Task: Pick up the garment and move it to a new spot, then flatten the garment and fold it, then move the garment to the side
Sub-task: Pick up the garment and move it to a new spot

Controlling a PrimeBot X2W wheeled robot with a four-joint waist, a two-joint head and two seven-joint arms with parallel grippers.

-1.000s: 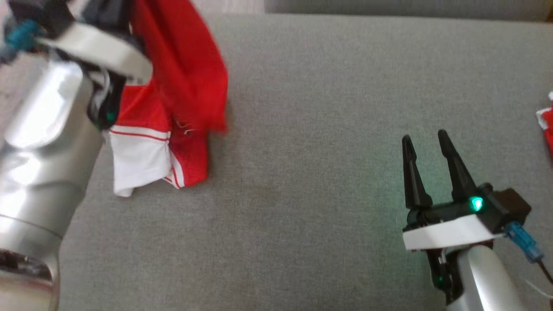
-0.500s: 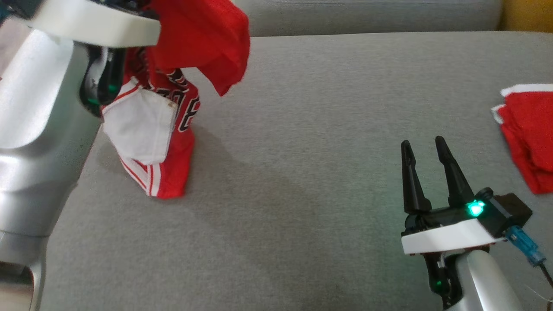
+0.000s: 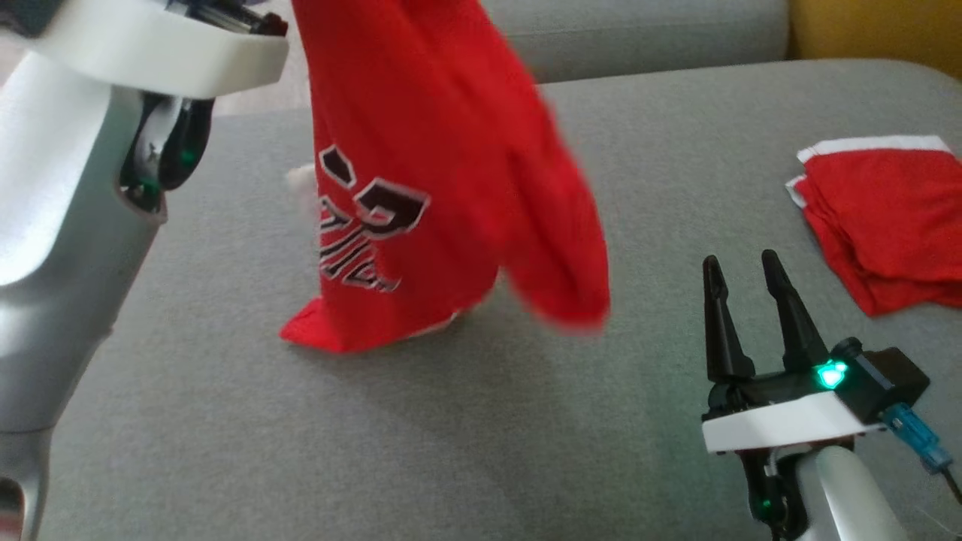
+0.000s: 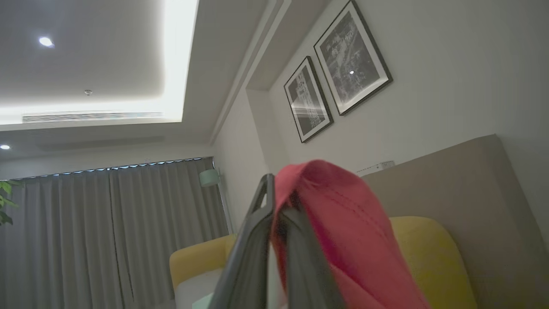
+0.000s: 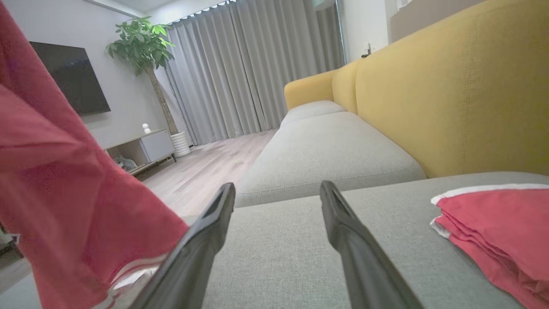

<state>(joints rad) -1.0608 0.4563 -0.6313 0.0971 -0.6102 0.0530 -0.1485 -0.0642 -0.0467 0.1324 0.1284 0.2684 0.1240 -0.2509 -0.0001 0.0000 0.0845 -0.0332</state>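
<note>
Noted left gripper held high, slim dark fingers pinched tight on a bunched fold of the red garment. Logged garment as smooth knit with black-and-white lettering, hanging in a loose cone, lower hem touching the grey woven sofa cushion; right flap blurred. Recorded right gripper low over cushion, tapered fingers spread in a narrow V, holding nothing. Marked folded red pile, white-edged, well apart at right.

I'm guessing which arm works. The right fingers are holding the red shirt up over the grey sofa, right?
No, the left fingers hold the red shirt up over the grey sofa; the left wrist view shows it pinched there. The right fingers are open.
</note>
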